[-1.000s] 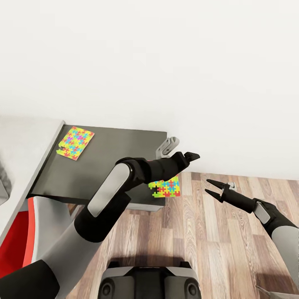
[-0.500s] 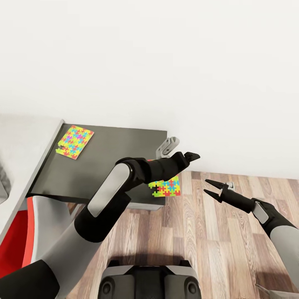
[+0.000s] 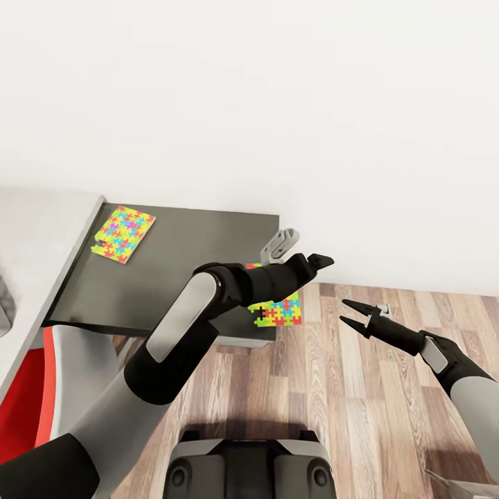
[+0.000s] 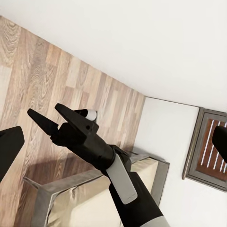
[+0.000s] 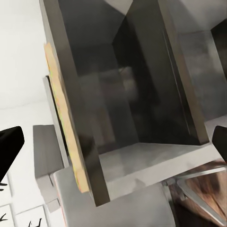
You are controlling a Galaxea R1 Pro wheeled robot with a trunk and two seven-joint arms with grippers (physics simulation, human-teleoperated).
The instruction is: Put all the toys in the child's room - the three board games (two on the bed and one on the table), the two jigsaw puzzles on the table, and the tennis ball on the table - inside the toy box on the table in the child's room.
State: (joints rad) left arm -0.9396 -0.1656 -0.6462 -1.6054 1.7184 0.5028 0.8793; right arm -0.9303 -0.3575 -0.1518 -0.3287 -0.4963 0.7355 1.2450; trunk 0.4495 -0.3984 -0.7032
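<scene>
A: Head view first. Any toys showing?

B: Yes, two. One jigsaw puzzle (image 3: 125,233) lying flat at the far left corner of the lower dark grey desk (image 3: 201,270), just beside the pale table (image 3: 41,229). Second jigsaw puzzle (image 3: 278,312) at the desk's near right corner, partly hidden behind the left forearm (image 3: 267,281). Not fully over the top: it sticks out past the right edge.

A: And the left gripper (image 3: 322,261)?

B: Hovering past the desk's right edge, above the second puzzle and apart from it. In the left wrist view, black fingertips (image 4: 9,149) wide apart with nothing between them. Spread, gripping nothing.

A: Right gripper (image 3: 350,312)?

B: Over the wood-plank floor (image 3: 346,416), well off the desk's right edge, aimed toward the second puzzle. Two thin prongs parted, nothing held. Same in the left wrist view (image 4: 49,118): forked apart, floor behind.
</scene>
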